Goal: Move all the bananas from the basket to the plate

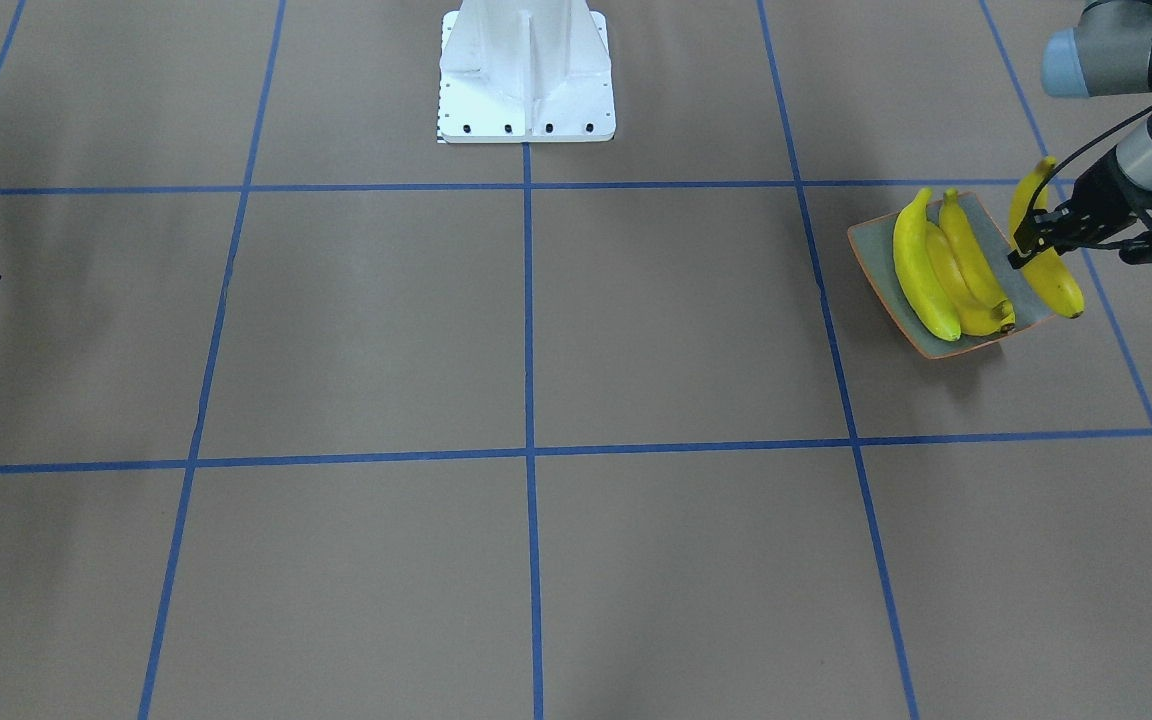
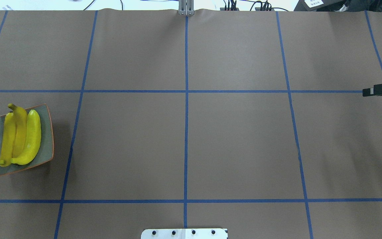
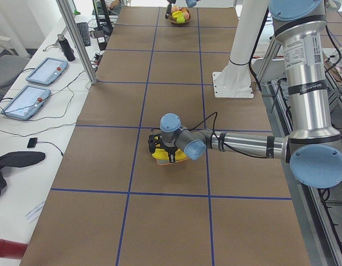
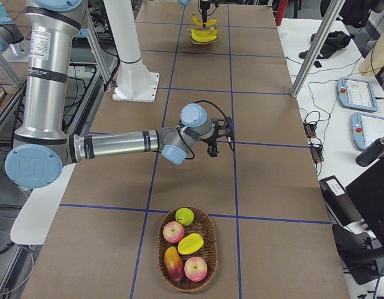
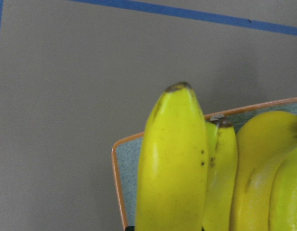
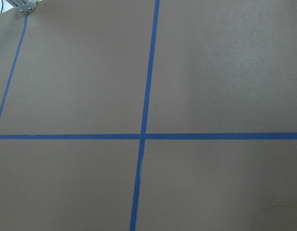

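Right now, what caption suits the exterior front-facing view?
Left end effector holds fourth banana beside three bananas on the plate.

Count: 4 bananas [image 1: 926, 275], 3 on the plate [image 1: 874, 250] and 1 in the left gripper [image 1: 1031, 243]. 1 plate. 1 wicker basket [image 4: 211, 246] holding 5 fruits: 2 red apples [image 4: 173, 232], 1 green apple [image 4: 185, 216], 1 yellow fruit [image 4: 190, 243], 1 reddish oblong fruit [image 4: 173, 263]. 2 UR5e arms [image 4: 48, 75]. 2 teach pendants [image 3: 46, 70] on the side bench. 1 white robot base [image 1: 526, 70].

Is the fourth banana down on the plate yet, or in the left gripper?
Held: the left gripper is shut on the fourth banana at the plate's edge; three bananas lie on it.
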Available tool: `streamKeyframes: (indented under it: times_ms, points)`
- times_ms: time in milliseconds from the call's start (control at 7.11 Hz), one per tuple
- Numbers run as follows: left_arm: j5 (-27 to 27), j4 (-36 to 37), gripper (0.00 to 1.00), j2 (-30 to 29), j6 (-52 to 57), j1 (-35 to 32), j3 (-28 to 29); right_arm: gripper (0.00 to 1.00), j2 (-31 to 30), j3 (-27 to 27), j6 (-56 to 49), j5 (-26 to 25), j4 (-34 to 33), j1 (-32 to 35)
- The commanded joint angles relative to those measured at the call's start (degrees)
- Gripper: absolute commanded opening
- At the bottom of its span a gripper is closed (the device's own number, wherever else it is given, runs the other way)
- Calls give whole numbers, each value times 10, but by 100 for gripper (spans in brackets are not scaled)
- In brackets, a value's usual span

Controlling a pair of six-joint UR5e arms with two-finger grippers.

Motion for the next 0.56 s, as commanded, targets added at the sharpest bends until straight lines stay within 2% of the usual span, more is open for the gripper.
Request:
streamKeyframes:
  times_ms: [0, 422]
  points:
    - [7, 30, 0, -5, -3, 14, -6, 100, -4, -8, -82, 1, -32, 29]
    - [21, 50, 0, -5, -7, 26, -20, 100, -5, -8, -109, 0, -50, 34]
